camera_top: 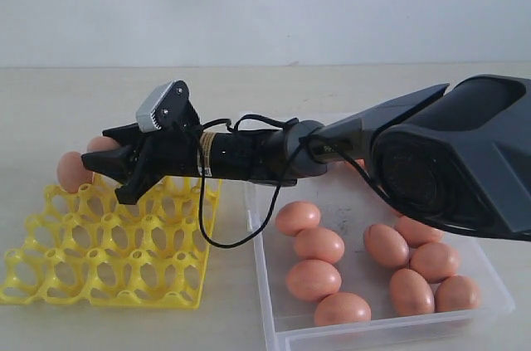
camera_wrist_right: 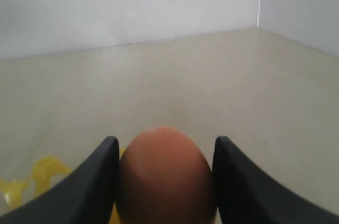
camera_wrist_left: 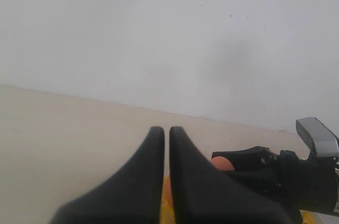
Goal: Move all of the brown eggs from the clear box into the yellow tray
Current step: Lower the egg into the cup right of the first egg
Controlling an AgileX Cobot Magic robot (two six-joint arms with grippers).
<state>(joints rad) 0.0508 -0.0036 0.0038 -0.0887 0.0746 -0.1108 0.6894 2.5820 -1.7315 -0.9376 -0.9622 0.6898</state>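
My right gripper point(camera_top: 103, 148) reaches across to the left, over the far edge of the yellow tray point(camera_top: 108, 260). It is shut on a brown egg point(camera_wrist_right: 165, 176), which peeks out between the black fingers point(camera_top: 99, 143). A second brown egg point(camera_top: 73, 171) sits at the tray's far left corner, just beyond the fingertips. Several more brown eggs point(camera_top: 314, 245) lie in the clear box point(camera_top: 259, 255) on the right. My left gripper point(camera_wrist_left: 166, 128) is shut and empty; the exterior view does not show it. The left wrist view shows the right gripper point(camera_wrist_left: 249, 161) with its egg point(camera_wrist_left: 222, 163).
The tray and the box stand side by side on a pale tabletop point(camera_top: 249, 90) with a white wall behind. A black cable point(camera_top: 207, 231) loops down from the right arm over the gap between tray and box. The right arm's dark housing point(camera_top: 465, 156) hangs over the box's far right.
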